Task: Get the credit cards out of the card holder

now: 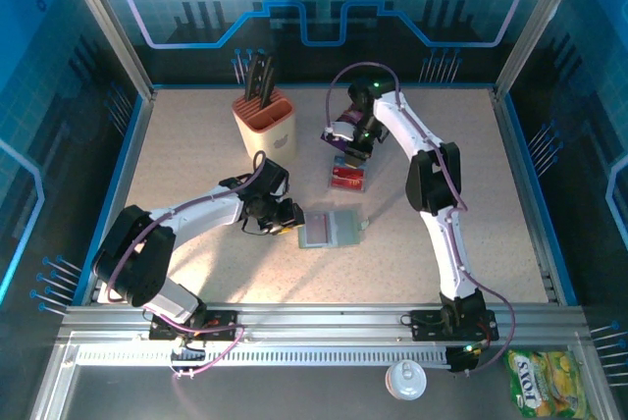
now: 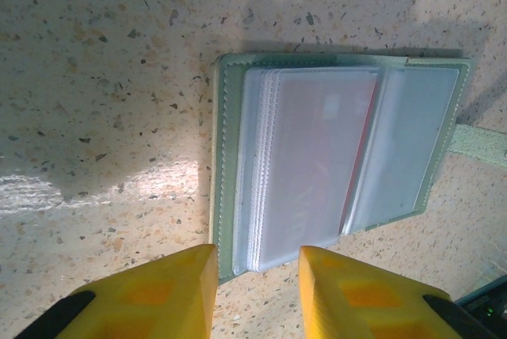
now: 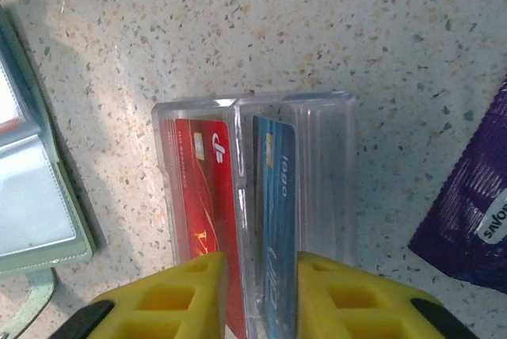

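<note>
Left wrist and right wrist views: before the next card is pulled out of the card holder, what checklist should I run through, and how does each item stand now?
1. The card holder lies open and flat, sleeves up: ok.
2. A sleeved card with a red edge sits in the holder, ready to pull: ok.
3. The left gripper has its jaws apart at the holder's edge; whether it pins the holder: cannot tell.
4. The red card and the blue card sit in separate slots of the clear tray: ok.
5. The right gripper has its jaws apart over the tray; whether it is free of the blue card: cannot tell.
6. The purple packet lies apart from the tray: ok.
</note>
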You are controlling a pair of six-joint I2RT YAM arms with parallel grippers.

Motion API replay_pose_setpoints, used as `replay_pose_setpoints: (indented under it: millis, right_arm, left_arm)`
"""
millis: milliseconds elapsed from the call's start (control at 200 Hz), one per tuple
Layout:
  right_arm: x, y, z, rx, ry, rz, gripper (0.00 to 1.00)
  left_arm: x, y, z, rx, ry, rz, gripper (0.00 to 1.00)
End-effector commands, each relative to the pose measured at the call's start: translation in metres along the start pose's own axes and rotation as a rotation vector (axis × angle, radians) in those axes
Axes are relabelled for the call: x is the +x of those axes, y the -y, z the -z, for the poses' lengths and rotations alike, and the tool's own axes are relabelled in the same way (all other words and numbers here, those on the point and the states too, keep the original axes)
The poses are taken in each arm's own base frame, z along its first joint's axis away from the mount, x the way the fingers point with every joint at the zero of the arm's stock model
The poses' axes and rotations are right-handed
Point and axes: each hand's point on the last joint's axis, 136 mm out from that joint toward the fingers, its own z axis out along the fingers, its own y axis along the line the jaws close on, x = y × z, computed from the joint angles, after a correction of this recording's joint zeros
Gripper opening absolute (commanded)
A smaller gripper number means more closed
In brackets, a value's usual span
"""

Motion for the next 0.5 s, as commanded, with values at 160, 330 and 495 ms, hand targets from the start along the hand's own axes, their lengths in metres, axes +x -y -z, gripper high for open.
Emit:
replay_pose_setpoints:
  millis: [160, 330, 495]
  right_arm:
    - [-0.037, -0.005, 0.064, 0.203, 0.199, -0.043, 0.3]
    - [-0.043, -0.019, 0.064, 0.261, 0.256, -0.122, 0.3]
    - [-0.047, -0.038, 0.061, 0.269, 0.338, -0.22, 0.3]
  left_arm:
    - [-0.001, -0.002, 0.003, -0.008, 0.004, 0.019, 0.34]
    - [-0.001, -0.003, 0.0, -0.009, 0.001, 0.02, 0.34]
    - [-0.001, -0.004, -0.003, -0.008, -0.002, 0.021, 0.34]
